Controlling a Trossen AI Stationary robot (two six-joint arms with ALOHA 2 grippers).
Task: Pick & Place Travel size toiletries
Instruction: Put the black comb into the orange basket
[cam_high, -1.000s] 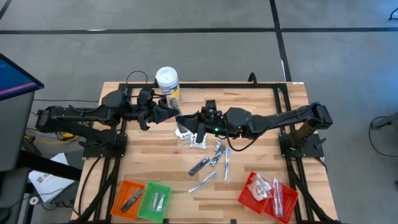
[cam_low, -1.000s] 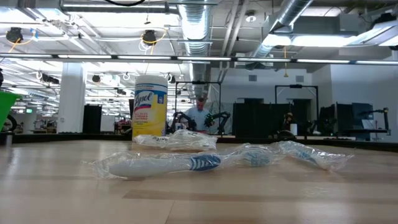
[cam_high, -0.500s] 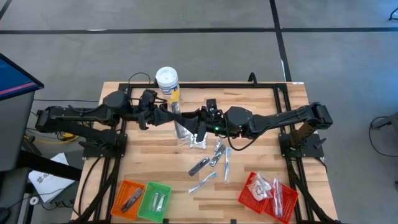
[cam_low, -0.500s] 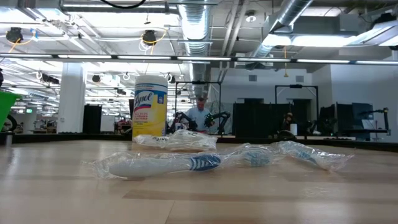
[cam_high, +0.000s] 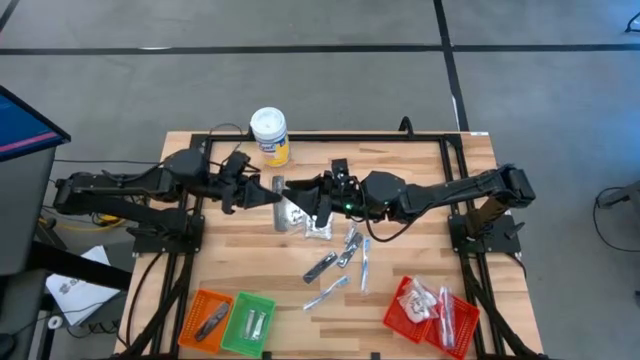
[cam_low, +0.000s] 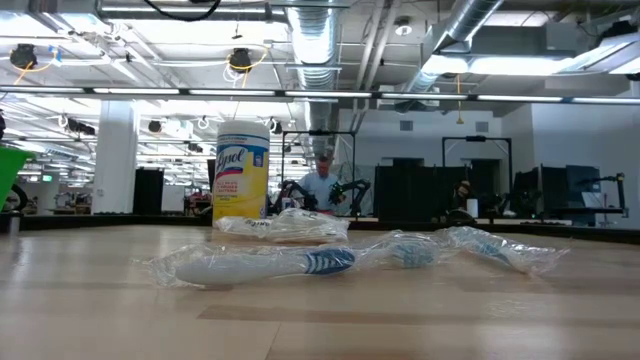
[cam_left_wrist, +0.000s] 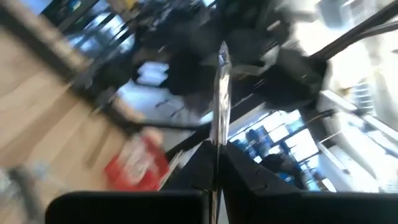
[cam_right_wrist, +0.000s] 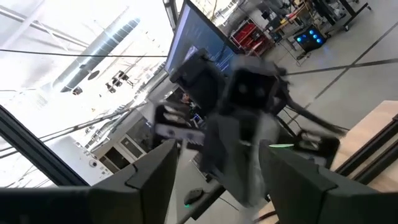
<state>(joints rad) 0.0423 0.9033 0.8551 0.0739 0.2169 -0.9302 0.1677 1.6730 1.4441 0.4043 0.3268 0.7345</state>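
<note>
since a second ago your left hand (cam_high: 268, 192) has drawn back toward its own side with the silvery packet (cam_high: 291, 213), and your right hand (cam_high: 305, 192) has let go, its fingers now spread apart just beside it. you can see the left hand closed on that packet, which hangs over the middle of the tabletop (cam_high: 420, 240) above the heap of toiletries (cam_high: 340, 255). its long axis runs away from the left fingers, edge-on in the left wrist view.

high cam straight down, low cam table-level, both see canister (cam_high: 269, 133)
</note>
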